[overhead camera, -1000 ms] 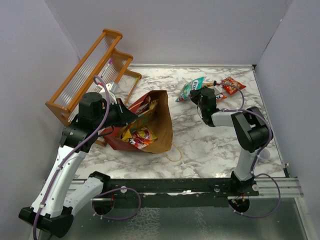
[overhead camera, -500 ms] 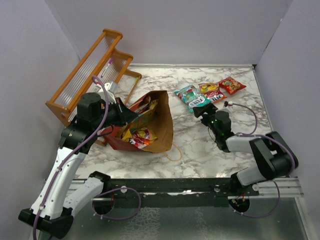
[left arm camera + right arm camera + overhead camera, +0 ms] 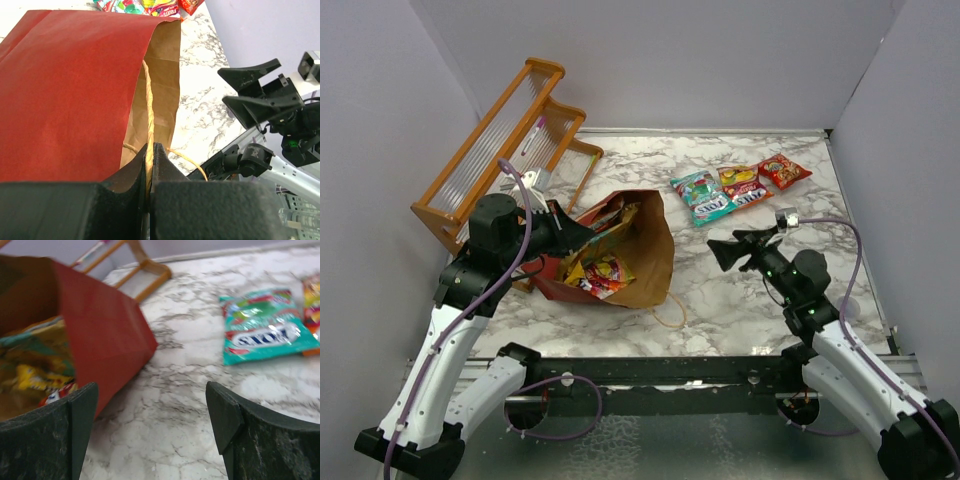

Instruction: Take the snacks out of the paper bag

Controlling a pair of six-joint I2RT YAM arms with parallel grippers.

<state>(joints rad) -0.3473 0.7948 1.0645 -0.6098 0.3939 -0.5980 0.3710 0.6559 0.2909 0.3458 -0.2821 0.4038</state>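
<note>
The paper bag lies on its side on the marble table, red outside, brown inside, mouth gaping. Several snacks show inside it. My left gripper is shut on the bag's twine handle and holds the top edge up; the red wall fills the left half of the left wrist view. Three snacks lie at the back right: a teal packet, a yellow one, a red one. My right gripper hangs open and empty to the right of the bag, on the near side of the teal packet, pointing at the bag.
A wooden rack leans at the back left, just behind the bag. The bag's second twine handle trails loose on the table in front. Grey walls close in both sides, and a metal rail runs along the near edge.
My right gripper opened, left the teal packet on the table beside the other two, and drew back toward the near side, turning to face the bag. The left gripper kept its hold.
</note>
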